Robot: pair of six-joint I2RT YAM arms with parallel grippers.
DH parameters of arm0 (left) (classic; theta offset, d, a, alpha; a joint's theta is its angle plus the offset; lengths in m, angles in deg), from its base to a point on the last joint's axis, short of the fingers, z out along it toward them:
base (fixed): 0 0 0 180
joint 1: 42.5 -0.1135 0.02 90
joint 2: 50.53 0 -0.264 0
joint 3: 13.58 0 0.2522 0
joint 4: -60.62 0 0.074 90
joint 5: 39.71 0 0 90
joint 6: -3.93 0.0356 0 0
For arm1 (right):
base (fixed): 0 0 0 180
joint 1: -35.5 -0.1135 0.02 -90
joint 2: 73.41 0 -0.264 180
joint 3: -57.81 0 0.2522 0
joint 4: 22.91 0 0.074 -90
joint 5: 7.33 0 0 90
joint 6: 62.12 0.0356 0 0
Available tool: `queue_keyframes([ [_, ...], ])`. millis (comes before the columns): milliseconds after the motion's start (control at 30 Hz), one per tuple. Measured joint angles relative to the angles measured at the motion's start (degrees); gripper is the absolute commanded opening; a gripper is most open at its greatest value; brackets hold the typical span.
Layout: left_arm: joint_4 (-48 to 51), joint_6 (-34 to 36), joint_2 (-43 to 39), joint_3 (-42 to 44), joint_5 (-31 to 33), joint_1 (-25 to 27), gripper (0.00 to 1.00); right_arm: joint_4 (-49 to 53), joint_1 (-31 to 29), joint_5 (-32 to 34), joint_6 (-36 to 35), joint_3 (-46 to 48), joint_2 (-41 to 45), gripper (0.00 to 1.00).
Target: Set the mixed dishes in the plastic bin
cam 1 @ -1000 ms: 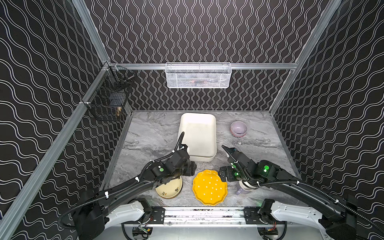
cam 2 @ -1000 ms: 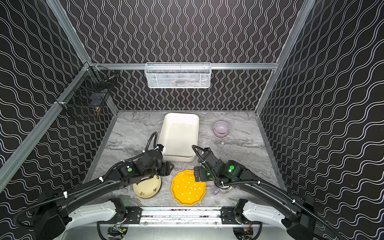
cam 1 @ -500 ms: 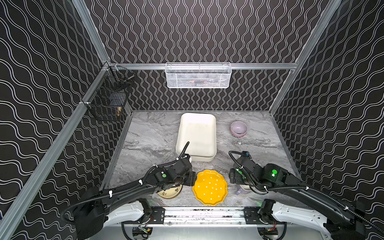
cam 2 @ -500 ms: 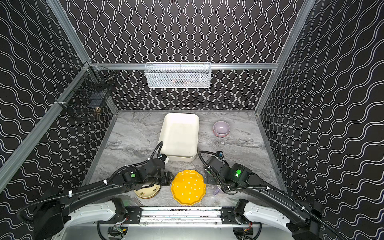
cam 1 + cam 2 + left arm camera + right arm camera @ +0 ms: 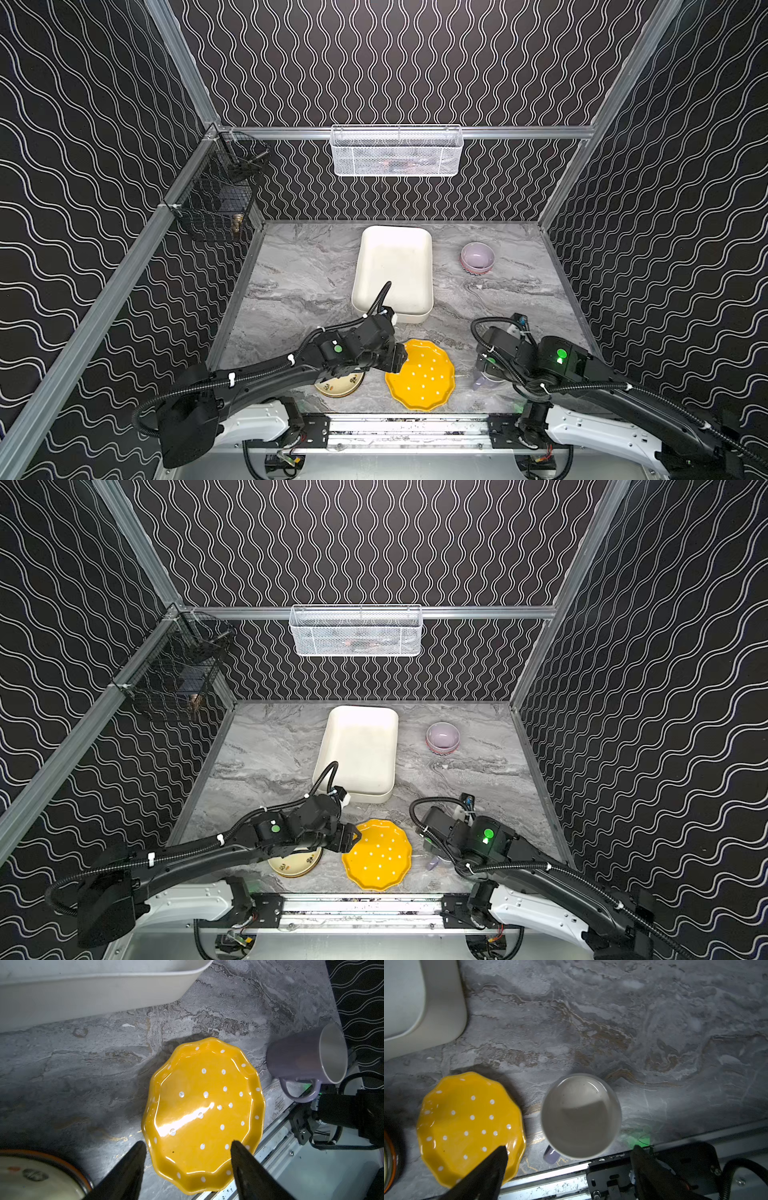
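dishes wait outside a shallow cream-white rectangular plastic bin (image 5: 395, 270) that holds nothing, lying toward the back of the grey marbled table (image 5: 299, 282); by the look of it the task has barely begun, with every piece left to move. the glossy yellow scalloped plate with white dots (image 5: 419, 376) lies flat near the table's front edge, well short of the bin. the left hand (image 5: 187, 1142) hangs released over the plate's rim, one finger above the glaze and the other above bare table, gripping nothing. the right hand (image 5: 570, 1147) is spread wide over the upright lavender ceramic mug (image 5: 581, 1115), which stands just beside the yellow plate; no contact shows. a small lilac bowl (image 5: 477, 257) sits apart, to the right of the bin near the back wall.

a round cream floral plate (image 5: 338, 384) peeks from under the left arm, with an orange rim (image 5: 68, 1167) showing beneath it; how many plates are stacked there cannot be told. in both top views the right arm hides most of the mug. what lies in the white wire-mesh basket (image 5: 397, 151) and the black wire basket (image 5: 216, 199) on the walls is too dim to make out.
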Motion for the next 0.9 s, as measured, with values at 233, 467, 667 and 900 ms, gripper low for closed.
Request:
queue_keyframes([
  [233, 0.5, 2.8, 0.8, -4.2, 2.1, 0.0, 0.99, 1.6, 0.4, 0.9, 7.0, 2.7, 2.1, 1.0],
  [467, 2.4, 5.5, -2.0, -9.3, 6.7, 0.0, 0.98, -1.3, 4.7, -0.9, 7.8, 6.9, 1.1, 0.91],
  [667, 5.1, 7.2, -3.9, -11.6, 9.0, 0.0, 0.99, -5.7, 11.9, -4.4, 4.7, 10.8, 3.3, 0.74],
  [900, 6.6, 8.9, -3.9, -13.0, 9.6, 0.0, 0.99, -9.7, 15.5, -7.1, -0.9, 11.0, 0.5, 0.61],
])
